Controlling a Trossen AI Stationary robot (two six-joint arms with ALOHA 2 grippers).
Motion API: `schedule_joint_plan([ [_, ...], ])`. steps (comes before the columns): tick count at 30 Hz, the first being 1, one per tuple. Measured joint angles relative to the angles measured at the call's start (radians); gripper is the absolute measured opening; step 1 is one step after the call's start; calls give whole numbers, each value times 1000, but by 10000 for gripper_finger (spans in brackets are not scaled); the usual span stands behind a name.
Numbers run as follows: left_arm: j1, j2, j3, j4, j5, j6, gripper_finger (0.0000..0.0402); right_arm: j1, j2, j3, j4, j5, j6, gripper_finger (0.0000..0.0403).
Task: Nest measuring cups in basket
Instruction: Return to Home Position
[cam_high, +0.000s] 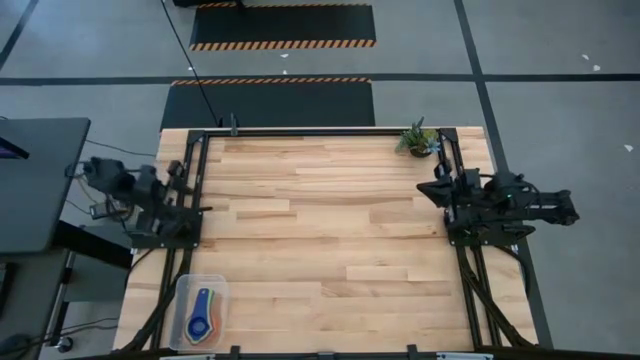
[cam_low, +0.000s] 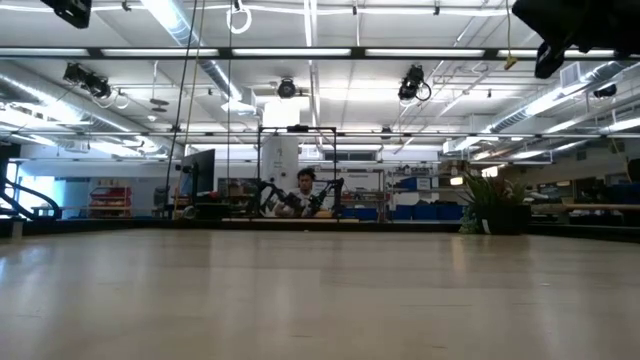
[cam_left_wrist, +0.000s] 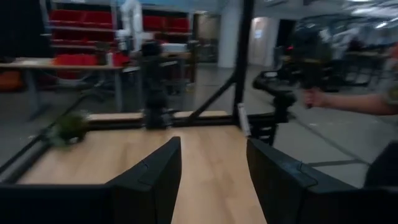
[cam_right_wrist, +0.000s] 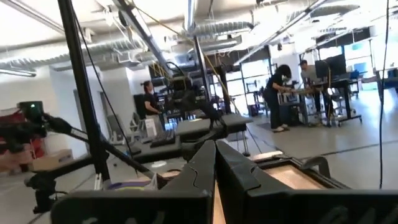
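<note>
Cups: I am seeing the cups (cam_high: 203, 318) lying as one nested stack inside the basket (cam_high: 184, 300), at the lower left of the high view, a blue handle pointing up-frame (I cannot count the cups from here; only rims of a few colours are showing).
Basket: it is sitting on the table's (cam_high: 330, 230) lower left corner, just below the left arm's base.
Left gripper: the left gripper (cam_left_wrist: 212, 149) is holding nothing, its fingers standing apart with bare wood showing between them; the arm is sitting folded at the left rail, mid-left of the high view.
Right gripper: the right gripper (cam_right_wrist: 216, 149) is showing its fingers pressed together with nothing between them; that arm is sitting folded at the right rail, mid-right of the high view.
Progress: I am judging the nesting and the binning done, since no loose cup is lying anywhere on the wood; what is left looks like only parking the arms, and both look close to their rest poses.
Surface: pale wooden planks inside a black frame are carrying only the basket and a small plant (cam_high: 418, 140) at the upper right corner; the low view is showing bare tabletop across its width.
Room: grey floor with black mats (cam_high: 282, 25) edged in orange stripes is filling the top of the high view; the low view is showing a person (cam_low: 305, 185) far off at centre, and more people (cam_right_wrist: 280, 93) are working at benches on the right of the right wrist view.
</note>
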Motion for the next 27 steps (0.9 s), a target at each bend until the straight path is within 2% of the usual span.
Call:
schedule_joint_plan([
  [5,0,0,-142,215,149,31,188,0,3,-48,68,-54,-24,17],
  [7,0,0,-191,298,175,44,188,0,3,-70,85,-80,-34,17],
  [16,0,0,-359,392,174,-21,188,0,3,-161,107,-97,-31,17],
  [27,0,0,-463,434,172,-42,188,1,25,-193,29,-121,-13,17],
])
